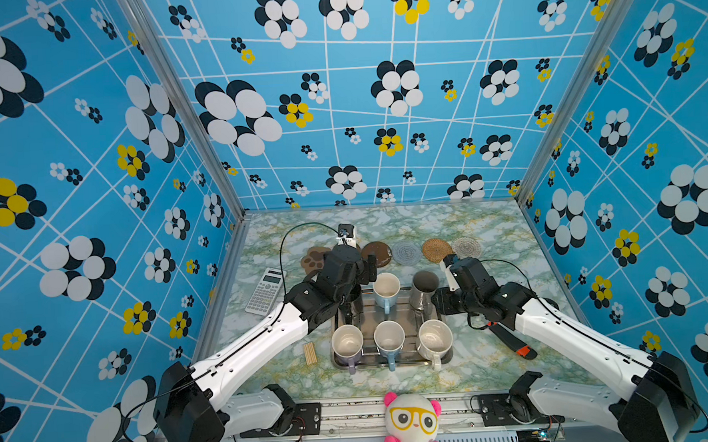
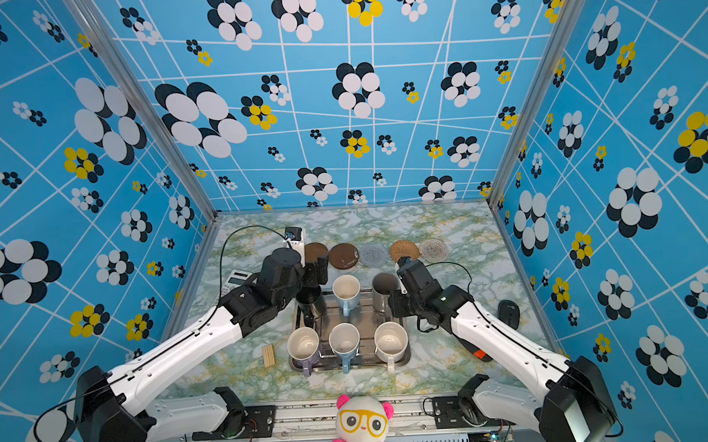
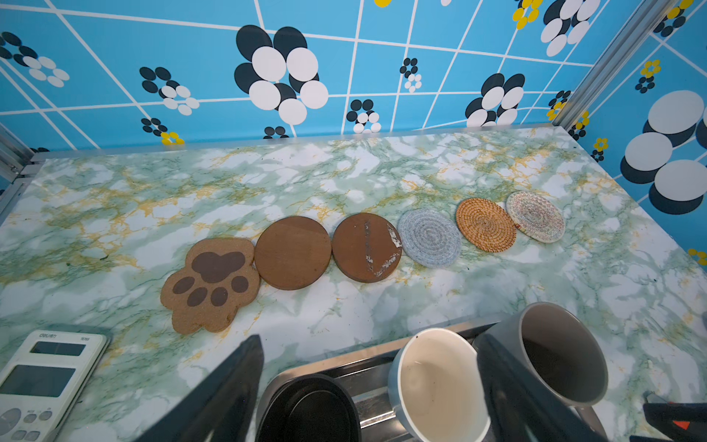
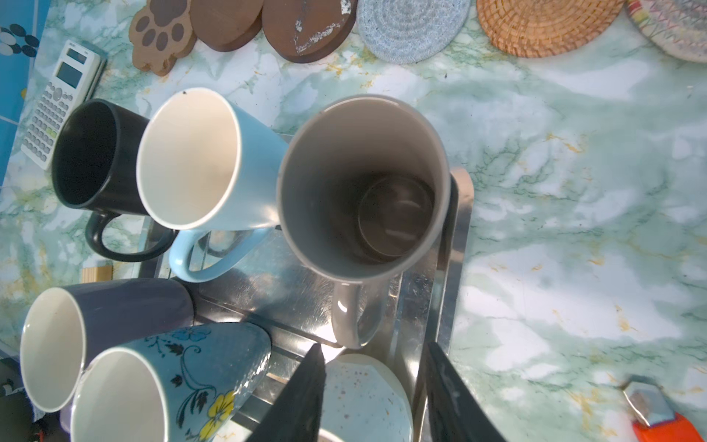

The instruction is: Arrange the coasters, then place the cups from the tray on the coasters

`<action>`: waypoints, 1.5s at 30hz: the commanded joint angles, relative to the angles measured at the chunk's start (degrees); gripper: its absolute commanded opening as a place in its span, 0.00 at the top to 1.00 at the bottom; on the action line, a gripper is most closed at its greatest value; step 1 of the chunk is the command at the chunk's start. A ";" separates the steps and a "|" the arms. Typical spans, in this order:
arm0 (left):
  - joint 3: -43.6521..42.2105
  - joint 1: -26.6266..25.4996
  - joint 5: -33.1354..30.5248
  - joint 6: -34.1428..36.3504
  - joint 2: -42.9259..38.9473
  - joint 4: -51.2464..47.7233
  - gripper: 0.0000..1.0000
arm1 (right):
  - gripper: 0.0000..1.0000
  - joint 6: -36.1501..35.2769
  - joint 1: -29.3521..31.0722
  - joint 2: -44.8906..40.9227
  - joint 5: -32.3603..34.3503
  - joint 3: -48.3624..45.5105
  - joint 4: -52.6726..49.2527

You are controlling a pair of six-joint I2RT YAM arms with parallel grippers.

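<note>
Six flat coasters lie in a close row across the far tabletop: a tan paw shape (image 3: 212,285), two dark brown discs (image 3: 292,252) (image 3: 365,248), then grey-blue (image 3: 429,238), tan rattan (image 3: 486,224) and pale beige (image 3: 535,216) woven rounds. Nearer, a shallow steel tray (image 4: 283,294) holds six upright, empty mugs with handles toward the near edge. The back row is black (image 4: 88,153), light blue (image 4: 191,160) and grey (image 4: 363,183); the front row is lavender (image 1: 347,343), flowered light blue (image 4: 199,363) and white (image 1: 434,339).
</note>
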 commanded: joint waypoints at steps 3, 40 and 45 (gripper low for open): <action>-0.69 0.91 0.34 0.23 -0.34 1.02 0.11 | 0.54 1.33 0.79 2.61 -0.34 -0.07 2.36; -3.06 4.20 5.14 -1.48 -2.38 1.80 0.11 | 0.66 4.84 2.58 16.48 3.38 5.68 0.86; -3.15 4.47 5.41 -1.53 -2.21 1.98 0.11 | 0.74 4.72 2.71 17.06 4.24 6.28 0.10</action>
